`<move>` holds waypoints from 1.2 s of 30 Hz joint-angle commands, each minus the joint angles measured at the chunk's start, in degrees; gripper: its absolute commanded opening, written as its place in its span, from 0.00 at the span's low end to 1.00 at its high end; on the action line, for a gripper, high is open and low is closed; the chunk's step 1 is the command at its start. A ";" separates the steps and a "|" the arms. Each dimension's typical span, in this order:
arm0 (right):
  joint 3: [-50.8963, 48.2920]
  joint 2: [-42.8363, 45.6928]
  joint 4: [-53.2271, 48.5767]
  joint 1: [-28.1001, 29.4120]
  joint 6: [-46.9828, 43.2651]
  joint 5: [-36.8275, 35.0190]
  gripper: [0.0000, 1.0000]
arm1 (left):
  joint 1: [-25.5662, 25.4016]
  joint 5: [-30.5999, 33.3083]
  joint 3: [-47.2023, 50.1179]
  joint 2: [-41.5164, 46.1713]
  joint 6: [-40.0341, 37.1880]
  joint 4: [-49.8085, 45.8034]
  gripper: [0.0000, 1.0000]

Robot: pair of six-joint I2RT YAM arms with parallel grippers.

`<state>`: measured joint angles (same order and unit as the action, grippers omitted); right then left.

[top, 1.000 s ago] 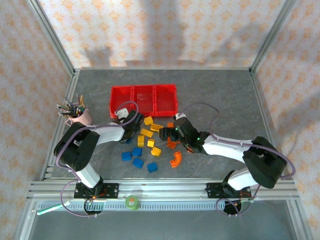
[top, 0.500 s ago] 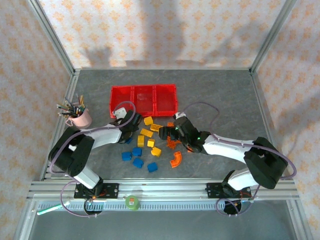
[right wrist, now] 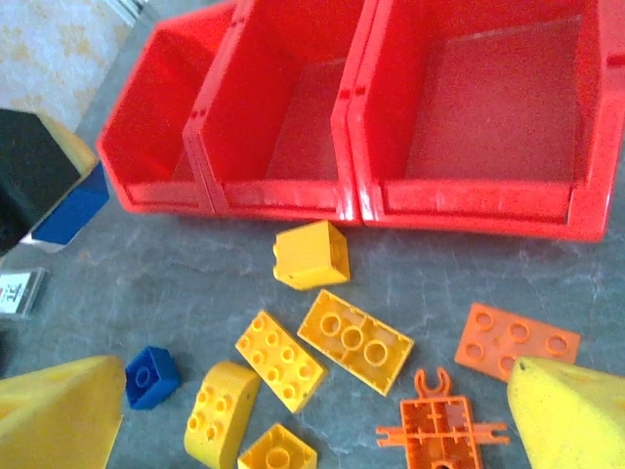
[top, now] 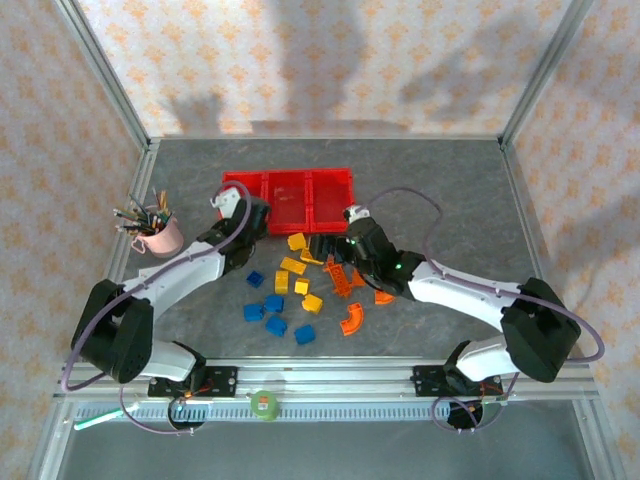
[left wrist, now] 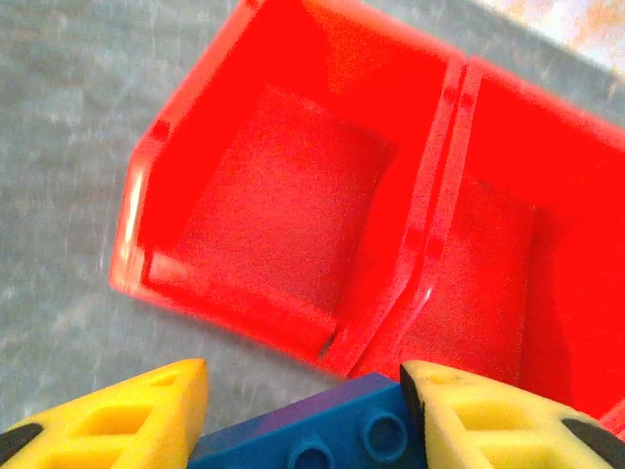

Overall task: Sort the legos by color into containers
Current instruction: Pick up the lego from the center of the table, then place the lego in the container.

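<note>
Several loose blue legos (top: 276, 325) sit closest to the arm bases, with an orange arch (top: 351, 318) just off to their right. A bit further back there's a bunch of yellow bricks (right wrist: 354, 341) and some flat orange pieces (right wrist: 516, 341), all on the grey table (top: 450, 200). The right gripper (top: 330, 255) hangs over that pile with its jaws spread wide, holding nothing, and its yellow fingers (right wrist: 571, 415) sit either side of the yellow and orange bits. The left gripper (left wrist: 303, 371) is clamped on a blue brick (left wrist: 327, 430), studs showing, held just in front of the red tray (top: 290, 195), near the front wall of its left bin (left wrist: 283, 205). The tray's three bins run side by side behind the pile. A pink cup of pens (top: 158, 232) stands well off to the left.
</note>
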<state>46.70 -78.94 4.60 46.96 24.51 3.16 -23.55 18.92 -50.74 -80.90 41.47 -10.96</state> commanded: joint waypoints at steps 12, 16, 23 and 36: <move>6.64 -5.44 -3.30 -0.03 -0.43 -4.56 1.00 | 7.47 -1.97 -18.67 -20.31 -5.05 -1.37 0.49; 6.74 -5.04 -3.72 -0.03 -1.04 -5.09 1.00 | 7.47 -1.12 -19.75 -21.66 -5.53 -1.37 0.61; 7.13 -3.38 -6.05 -0.04 -2.49 -4.57 1.00 | 7.47 -0.76 -21.14 -19.89 -7.45 -4.17 0.69; 1.87 0.03 -8.47 0.29 1.40 1.94 1.00 | -0.36 -7.66 -0.44 1.49 -6.32 -8.12 0.82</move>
<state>50.54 -80.64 -3.46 46.96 24.14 2.81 -21.58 12.19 -55.13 -81.67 34.57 -14.39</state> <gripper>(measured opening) 0.996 0.817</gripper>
